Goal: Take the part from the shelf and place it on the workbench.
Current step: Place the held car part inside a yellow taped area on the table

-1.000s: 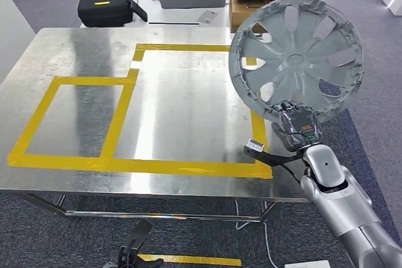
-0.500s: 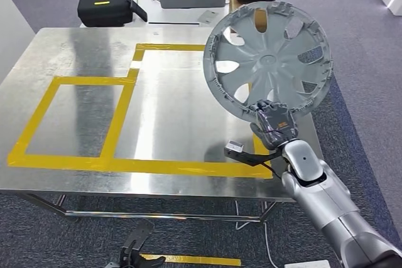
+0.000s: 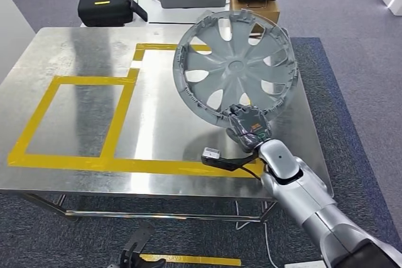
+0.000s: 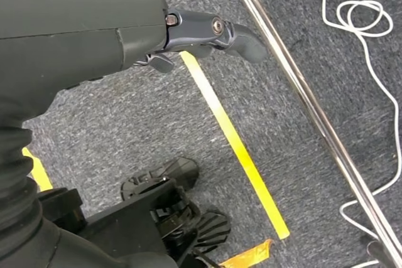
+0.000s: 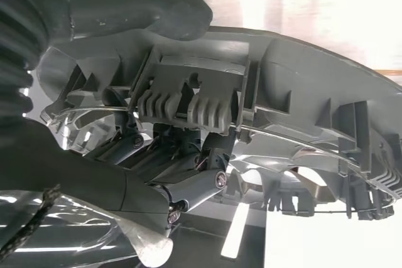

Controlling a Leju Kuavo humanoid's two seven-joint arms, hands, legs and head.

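Placing step: right robot hand point(image 3: 247, 127) grips the wheel cover point(image 3: 235, 67) rim at its 6 o'clock, above the bench point(image 3: 71, 48). Left robot hand point(image 4: 208, 29) spread, idle. Next: lower flat inside the yellow tape point(image 3: 119, 117), then release.

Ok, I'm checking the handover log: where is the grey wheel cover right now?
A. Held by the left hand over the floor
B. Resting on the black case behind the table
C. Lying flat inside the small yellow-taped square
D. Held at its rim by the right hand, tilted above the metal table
D: the right hand grips the wheel cover by its lower rim, tilted above the metal table, not lying on it.
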